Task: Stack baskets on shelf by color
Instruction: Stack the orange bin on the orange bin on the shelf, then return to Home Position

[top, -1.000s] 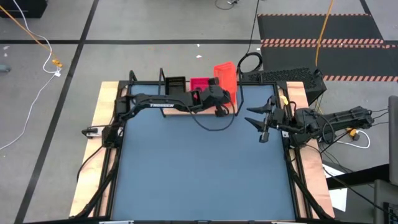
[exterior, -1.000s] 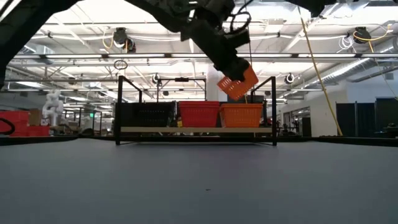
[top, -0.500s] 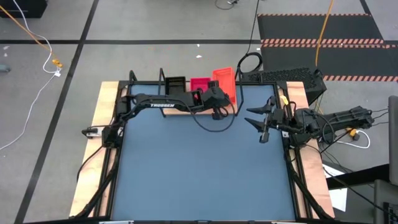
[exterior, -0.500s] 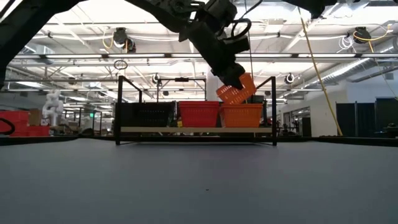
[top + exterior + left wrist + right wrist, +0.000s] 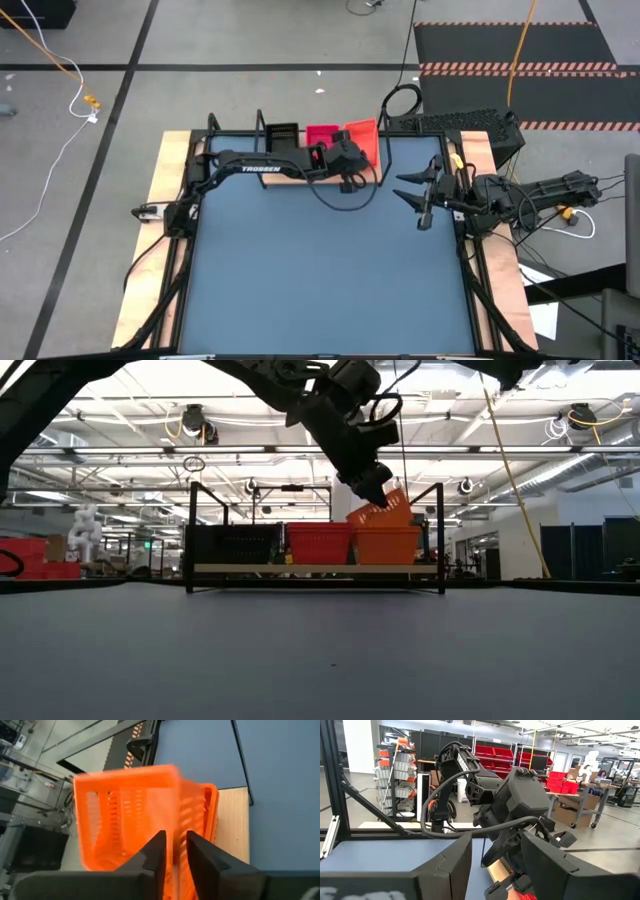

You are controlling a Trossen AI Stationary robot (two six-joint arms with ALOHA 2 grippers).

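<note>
The shelf [image 5: 315,569] stands at the table's far edge, a wooden plank in a black wire frame. On it, seen in the low view, sit the black baskets [image 5: 240,544] on the left, the pinkish-red baskets [image 5: 320,543] in the middle and the orange baskets [image 5: 390,546] on the right. My left gripper [image 5: 375,488] [image 5: 353,158] is opening on one more orange basket [image 5: 385,513] [image 5: 363,138], tilted right above the orange ones. My right gripper [image 5: 424,196] hangs open over the table's right side and touches nothing. My left gripper straddles the orange basket's side wall [image 5: 175,837] at its rim, one finger [image 5: 156,854] inside the basket and one [image 5: 196,854] outside. The fingers come slanting down from above and from the near side. The basket hangs tilted, its low end at the rim of the orange baskets on the shelf.
The shelf's upright end loops [image 5: 441,535] rise beside the orange baskets. A black cable [image 5: 345,195] droops from the left arm over the blue tabletop [image 5: 320,270]. Beyond the table's far right corner lies a black keyboard tray [image 5: 455,123].
My left gripper has moved down and toward the shelf at the far edge, and is now opening on the orange basket. The basket has come down from above the shelf to the top of the orange baskets, and it is less tilted than before.
</note>
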